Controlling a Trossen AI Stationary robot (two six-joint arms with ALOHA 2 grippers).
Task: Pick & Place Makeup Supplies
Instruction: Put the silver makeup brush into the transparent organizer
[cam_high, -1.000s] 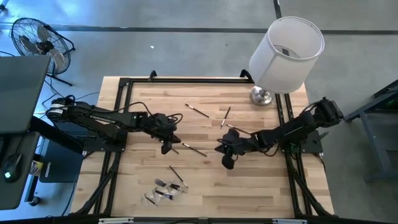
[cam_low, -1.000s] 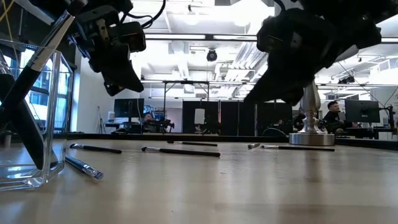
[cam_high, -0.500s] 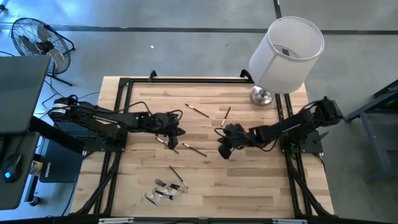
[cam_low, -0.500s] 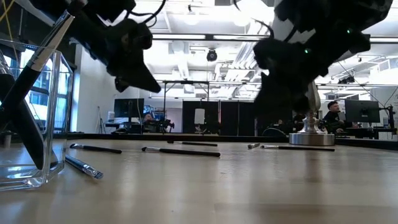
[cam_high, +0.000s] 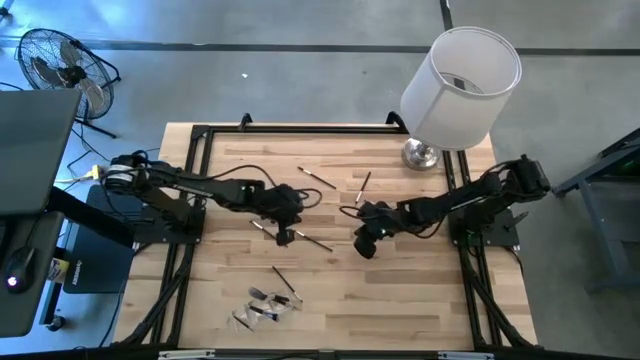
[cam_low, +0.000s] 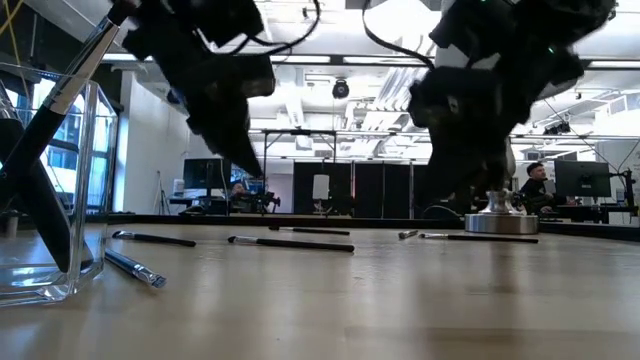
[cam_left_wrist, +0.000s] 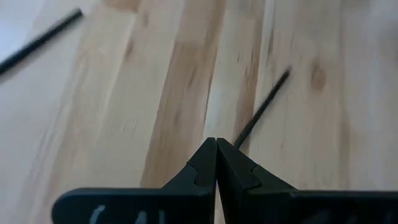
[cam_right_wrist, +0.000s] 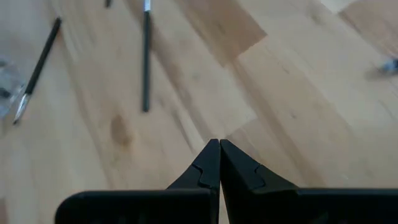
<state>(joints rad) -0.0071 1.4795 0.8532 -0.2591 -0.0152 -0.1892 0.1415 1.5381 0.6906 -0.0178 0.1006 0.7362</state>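
High view first: we see both dark arms reaching in from the table's sides toward its middle. The left gripper (cam_high: 286, 235) hangs low near the centre, its fingers pressed together with nothing between them, as its wrist view confirms (cam_left_wrist: 216, 163). A thin dark brush (cam_left_wrist: 261, 109) lies on the wood just ahead of those closed tips, and we cannot tell whether they touch it. The right gripper (cam_high: 364, 247) sits a little to the right of centre, also closed on nothing (cam_right_wrist: 219, 163), with bare wood under its tips and a dark brush (cam_right_wrist: 146, 59) lying farther off.

We count the makeup brushes scattered across the wooden table (cam_high: 400, 310): two just beside the left gripper (cam_high: 314, 241), two toward the far edge (cam_high: 318, 178) and (cam_high: 362, 186), and one nearer the front (cam_high: 285, 281). A clear holder (cam_high: 262, 306) near the front left has several brushes in it; in the low view it stands at the near left (cam_low: 60, 260) with dark handles leaning inside.

On the table's far right corner stands a lamp with a white shade (cam_high: 460, 85). A floor fan (cam_high: 60, 70) sits off to the left on the grey floor. Across the table in the low view we see a large room with monitors and a seated person (cam_low: 536, 180) at the right.
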